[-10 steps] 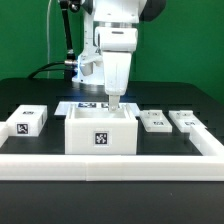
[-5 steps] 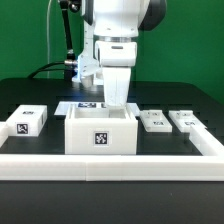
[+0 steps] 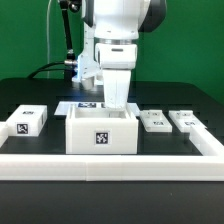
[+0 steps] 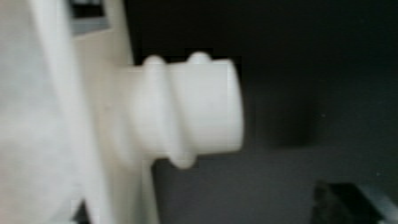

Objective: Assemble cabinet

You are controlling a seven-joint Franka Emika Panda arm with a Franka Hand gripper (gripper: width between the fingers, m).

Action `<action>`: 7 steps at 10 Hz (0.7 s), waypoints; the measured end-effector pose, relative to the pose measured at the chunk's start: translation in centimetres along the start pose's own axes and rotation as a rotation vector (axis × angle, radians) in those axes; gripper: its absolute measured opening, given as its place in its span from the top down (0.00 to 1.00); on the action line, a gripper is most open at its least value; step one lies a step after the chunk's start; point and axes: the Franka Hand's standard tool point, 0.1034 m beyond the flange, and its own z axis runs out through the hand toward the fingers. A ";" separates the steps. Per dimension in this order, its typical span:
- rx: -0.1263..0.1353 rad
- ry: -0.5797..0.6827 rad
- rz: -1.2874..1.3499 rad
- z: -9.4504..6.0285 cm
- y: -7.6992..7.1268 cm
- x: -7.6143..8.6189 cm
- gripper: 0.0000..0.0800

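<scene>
A black table fills the scene, with a green backdrop to either side of the arm and a long white border rail along its near edge. The marker board lies flat just behind the gripper, towards the exterior view's left. Compared with a second ago the gripper has come lower, its tip now at the back rim of the cabinet box; over the last half second nothing appears to have shifted. The box sits directly below and in front of the gripper, open at the top, white, with a square black-and-white tag on its front face. A small white block with a tag lies well off to the gripper's side on the exterior view's left, and two flat white panels lie side by side on the exterior view's right, apart from the box. The wrist view, badly blurred, shows a white wall with a round ribbed stub jutting from it against darkness. The fingers are apart.
</scene>
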 end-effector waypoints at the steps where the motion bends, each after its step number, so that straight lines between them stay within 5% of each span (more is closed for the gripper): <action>1: 0.000 0.000 0.000 0.0 0.0 0.0 0.47; 2: 0.000 0.000 0.000 0.0 0.0 0.0 0.70; 3: 0.000 0.000 0.000 0.0 0.0 0.0 0.70; 4: -0.001 0.000 0.001 0.0 0.0 0.0 0.92; 7: -0.006 0.001 0.001 0.0 0.1 0.0 0.95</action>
